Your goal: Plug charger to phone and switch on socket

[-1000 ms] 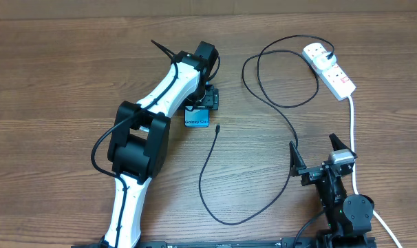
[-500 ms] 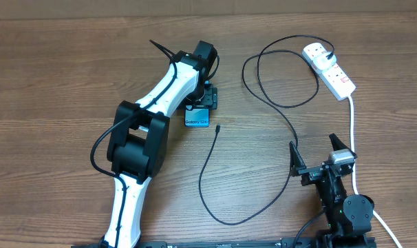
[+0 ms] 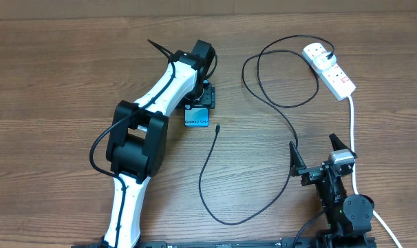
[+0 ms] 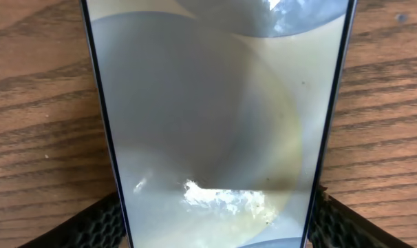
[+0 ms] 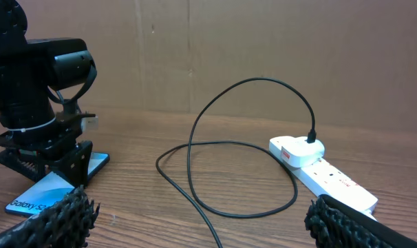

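The phone [image 3: 197, 118], blue screen up with "Galaxy" text, lies flat left of the table's centre. My left gripper [image 3: 206, 96] is over its far end. In the left wrist view the phone [image 4: 215, 103] fills the gap between the left gripper's [image 4: 215, 220] two fingers, which press its long edges. The charger [image 3: 207, 172] is a thin black cable. Its connector tip [image 3: 216, 127] lies loose just right of the phone, and its plug [image 3: 325, 52] sits in the socket [image 3: 332, 71] at the far right. My right gripper [image 3: 318, 160] is open and empty at the near right.
The socket's thick white cord [image 3: 353, 138] runs down the right side, past my right arm. The black cable loops widely across the middle [image 3: 270, 83]. The right wrist view shows the phone [image 5: 47, 193], the cable [image 5: 229, 172] and the socket [image 5: 329, 176] ahead.
My left wrist has shifted very slightly to the left. The phone, the cable and my right arm have not moved.
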`<action>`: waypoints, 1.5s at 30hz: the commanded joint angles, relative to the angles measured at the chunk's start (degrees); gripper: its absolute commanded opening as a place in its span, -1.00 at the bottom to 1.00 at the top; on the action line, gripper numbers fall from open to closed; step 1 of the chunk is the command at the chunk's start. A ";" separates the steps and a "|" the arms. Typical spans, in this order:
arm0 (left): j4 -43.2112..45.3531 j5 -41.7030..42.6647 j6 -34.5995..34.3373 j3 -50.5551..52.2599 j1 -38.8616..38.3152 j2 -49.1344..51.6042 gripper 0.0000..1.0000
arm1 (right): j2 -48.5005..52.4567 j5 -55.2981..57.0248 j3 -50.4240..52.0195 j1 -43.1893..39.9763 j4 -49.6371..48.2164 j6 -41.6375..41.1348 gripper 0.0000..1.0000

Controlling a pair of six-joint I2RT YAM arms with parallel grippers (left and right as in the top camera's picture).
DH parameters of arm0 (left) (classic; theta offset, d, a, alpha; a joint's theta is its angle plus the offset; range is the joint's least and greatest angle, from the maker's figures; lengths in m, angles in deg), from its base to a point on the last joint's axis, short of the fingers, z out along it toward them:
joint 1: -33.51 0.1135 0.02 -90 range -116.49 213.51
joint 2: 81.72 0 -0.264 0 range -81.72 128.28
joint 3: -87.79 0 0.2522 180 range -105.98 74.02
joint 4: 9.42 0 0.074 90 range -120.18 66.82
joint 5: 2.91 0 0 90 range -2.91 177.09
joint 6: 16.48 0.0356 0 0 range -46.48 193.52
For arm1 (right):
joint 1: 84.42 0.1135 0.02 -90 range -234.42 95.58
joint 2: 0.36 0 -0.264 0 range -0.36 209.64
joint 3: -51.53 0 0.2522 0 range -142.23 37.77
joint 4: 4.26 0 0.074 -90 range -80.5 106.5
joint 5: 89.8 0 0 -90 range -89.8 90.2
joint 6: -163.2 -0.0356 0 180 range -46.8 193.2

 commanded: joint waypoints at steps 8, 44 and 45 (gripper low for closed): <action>-1.05 -1.68 0.44 0.63 0.68 1.03 0.45 | -0.57 0.48 0.57 0.20 -0.26 -0.37 1.00; -13.60 64.43 -1.44 -17.73 6.40 0.90 0.43 | -0.57 0.48 0.57 0.20 -0.26 -0.37 1.00; -13.57 66.73 -1.46 -17.73 6.82 0.90 0.43 | -0.57 0.48 0.57 0.20 -0.26 -0.37 1.00</action>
